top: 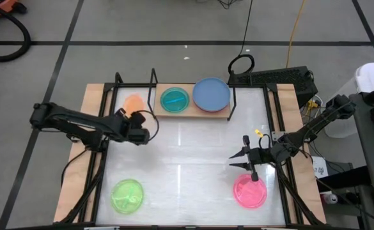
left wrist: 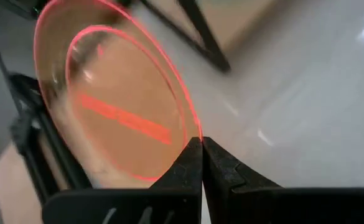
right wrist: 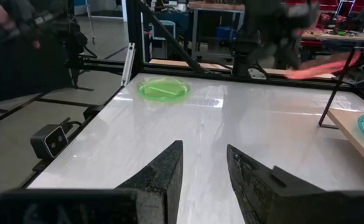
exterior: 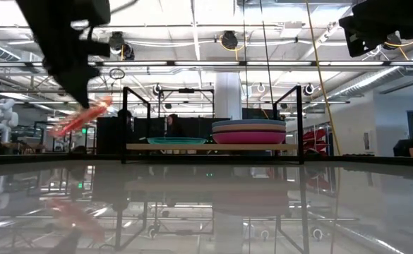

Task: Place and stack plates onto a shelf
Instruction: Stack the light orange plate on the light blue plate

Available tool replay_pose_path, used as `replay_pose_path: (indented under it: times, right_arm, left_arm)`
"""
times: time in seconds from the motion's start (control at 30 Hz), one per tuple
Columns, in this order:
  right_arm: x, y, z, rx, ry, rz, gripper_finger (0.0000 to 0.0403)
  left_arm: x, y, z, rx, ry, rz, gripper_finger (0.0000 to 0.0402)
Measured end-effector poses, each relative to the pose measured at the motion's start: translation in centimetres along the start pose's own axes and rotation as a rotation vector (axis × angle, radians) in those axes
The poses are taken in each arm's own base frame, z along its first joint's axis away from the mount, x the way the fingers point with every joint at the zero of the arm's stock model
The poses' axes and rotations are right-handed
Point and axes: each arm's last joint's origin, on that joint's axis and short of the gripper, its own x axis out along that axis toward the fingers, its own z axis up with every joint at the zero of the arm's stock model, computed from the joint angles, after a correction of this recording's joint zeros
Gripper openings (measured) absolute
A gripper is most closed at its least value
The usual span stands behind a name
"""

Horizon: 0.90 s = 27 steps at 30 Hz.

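White surface ringed by black frame bars, wooden shelf along its far edge. At left, left pincer clamped tight on the rim of a salmon plate, tilted and lifted clear, just beside the shelf's left upright; lime green plate lying flat at the near left corner. On the shelf, teal plate beside a blue-topped stack; at right, right pincer partly open and empty, just beyond the hot pink plate.
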Motion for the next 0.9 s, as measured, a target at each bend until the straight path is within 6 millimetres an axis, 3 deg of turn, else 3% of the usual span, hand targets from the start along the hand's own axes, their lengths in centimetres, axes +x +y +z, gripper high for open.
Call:
replay_pose_path:
  times: [0.4, 0.6, 0.73, 0.9]
  right_arm:
    - [-0.1, 0.4, 0.0, 0.001, -0.006, 0.023, 0.0107]
    - [-0.1, 0.3, 0.0, 0.001, -0.007, 0.016, 0.0107]
    - [-0.1, 0.3, 0.2, 0.005, -0.026, 0.017, 0.0107]
    - [-0.1, 0.4, 0.3, 0.007, -0.036, 0.018, 0.0107]
  left_arm:
    - [-7.3, 2.6, 5.2, -0.045, -0.258, 0.125, 0.0000]
    - [-9.0, 1.6, 9.4, 0.007, -0.517, 0.067, 0.0000]
    - [-8.5, 0.6, 12.4, 0.117, -0.628, 0.034, 0.0000]
    - [-4.6, -0.3, 14.6, 0.222, -0.568, 0.009, 0.0000]
